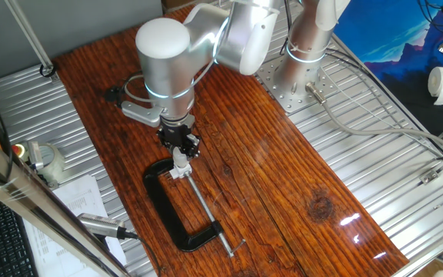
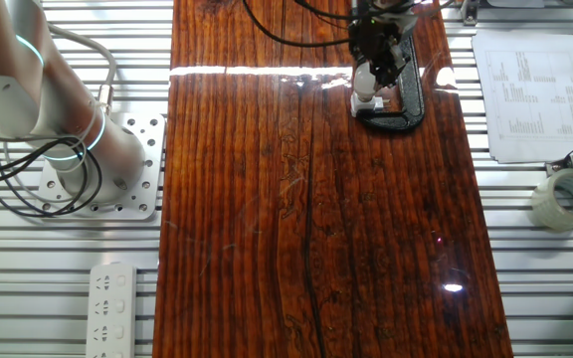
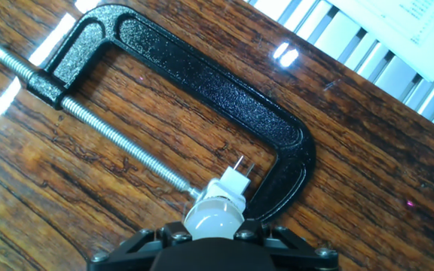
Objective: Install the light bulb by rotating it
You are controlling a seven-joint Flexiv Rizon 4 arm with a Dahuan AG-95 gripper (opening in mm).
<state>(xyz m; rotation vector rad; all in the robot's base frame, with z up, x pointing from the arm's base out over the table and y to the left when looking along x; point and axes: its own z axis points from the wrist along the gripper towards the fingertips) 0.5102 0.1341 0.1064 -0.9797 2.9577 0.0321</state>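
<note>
Dark striped wood fills one fixed view, where a black C-clamp (image 1: 177, 211) pins the white socket (image 1: 178, 172) so turning cannot drag it. From the other fixed view the gripper (image 2: 370, 72) stands plumb over it. Hand view: light bulb (image 3: 211, 217) seated on the socket, fingers apparently pinching it

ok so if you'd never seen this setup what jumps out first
The big black C-clamp lying flat on the dark wooden table grabs the eye first, its long threaded screw running across its mouth. Right at the screw's tip, the tool is down over the light bulb, which sits on a small white socket block held in the clamp. The hand view does not show clearly whether the fingers are closed on the bulb.
</note>
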